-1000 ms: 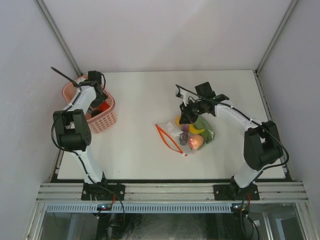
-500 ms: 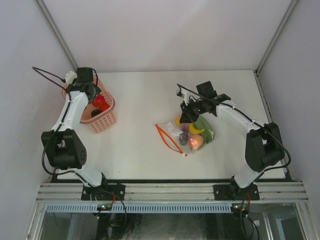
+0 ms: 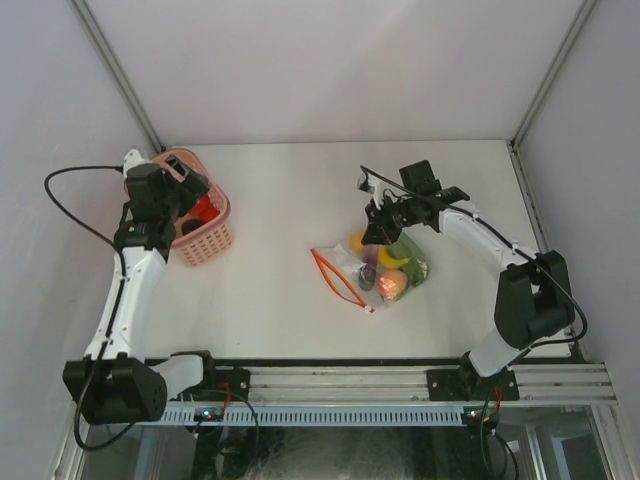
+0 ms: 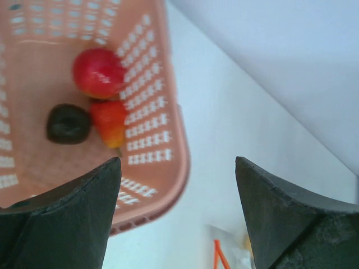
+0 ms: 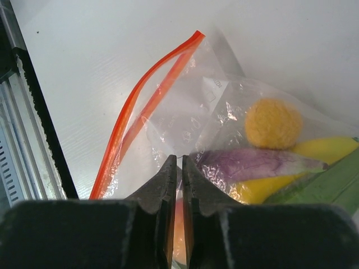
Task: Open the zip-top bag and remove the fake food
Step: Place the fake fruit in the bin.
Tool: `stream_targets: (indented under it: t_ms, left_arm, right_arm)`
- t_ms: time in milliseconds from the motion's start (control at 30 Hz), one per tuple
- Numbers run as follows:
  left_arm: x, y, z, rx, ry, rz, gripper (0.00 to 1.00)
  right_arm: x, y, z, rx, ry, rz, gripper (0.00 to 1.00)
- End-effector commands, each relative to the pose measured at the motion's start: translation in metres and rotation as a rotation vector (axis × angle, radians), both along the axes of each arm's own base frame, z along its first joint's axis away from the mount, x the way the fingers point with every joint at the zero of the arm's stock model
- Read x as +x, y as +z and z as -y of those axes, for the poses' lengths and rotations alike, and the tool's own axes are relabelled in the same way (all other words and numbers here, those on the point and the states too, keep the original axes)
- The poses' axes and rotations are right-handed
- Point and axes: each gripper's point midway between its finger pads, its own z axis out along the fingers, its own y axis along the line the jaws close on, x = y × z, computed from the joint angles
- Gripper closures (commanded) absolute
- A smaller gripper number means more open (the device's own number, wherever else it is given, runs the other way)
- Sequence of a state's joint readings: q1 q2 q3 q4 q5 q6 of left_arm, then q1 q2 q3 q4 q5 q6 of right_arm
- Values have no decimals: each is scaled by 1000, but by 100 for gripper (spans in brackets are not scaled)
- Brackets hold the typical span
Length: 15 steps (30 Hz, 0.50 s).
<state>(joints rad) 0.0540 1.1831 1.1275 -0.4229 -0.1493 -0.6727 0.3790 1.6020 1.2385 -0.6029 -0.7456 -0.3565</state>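
Note:
The zip-top bag [image 3: 345, 268] lies flat mid-table, its red-orange zipper strip [image 3: 335, 277] at the left end with the two strips apart. Inside it is the fake food [image 3: 392, 272]: a yellow-orange ball [image 5: 273, 123], a purple eggplant [image 5: 252, 162], a yellow piece [image 5: 317, 148] and a green piece [image 5: 334, 185]. My right gripper [image 3: 376, 232] is shut, hovering empty above the bag, with its tips [image 5: 179, 159] just behind the zipper [image 5: 140, 106]. My left gripper [image 3: 186, 190] is open and empty above the pink basket [image 3: 205, 238].
In the left wrist view the pink perforated basket [image 4: 162, 112] holds a red round fruit [image 4: 98, 73], an orange piece [image 4: 109, 120] and a dark piece [image 4: 67, 123]. The bag's corner [image 4: 224, 252] shows at the bottom of that view. White walls enclose the table on three sides.
My left arm has swung out to the left and risen, and its gripper has drawn back from inside the basket to above its rim. My right gripper has stayed above the bag.

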Motion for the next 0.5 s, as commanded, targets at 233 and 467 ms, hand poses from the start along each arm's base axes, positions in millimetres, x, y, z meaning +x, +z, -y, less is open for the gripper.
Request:
stream_targets:
  t_ms: [233,467]
  left_arm:
    - [-24,89,104,-140,-606,474,1]
    - [-51,97,156,-218,-899,611,0]
  right_arm:
    - [-12,41,0,87,115,123,92]
    - [-26,50,2,110,197,170,91]
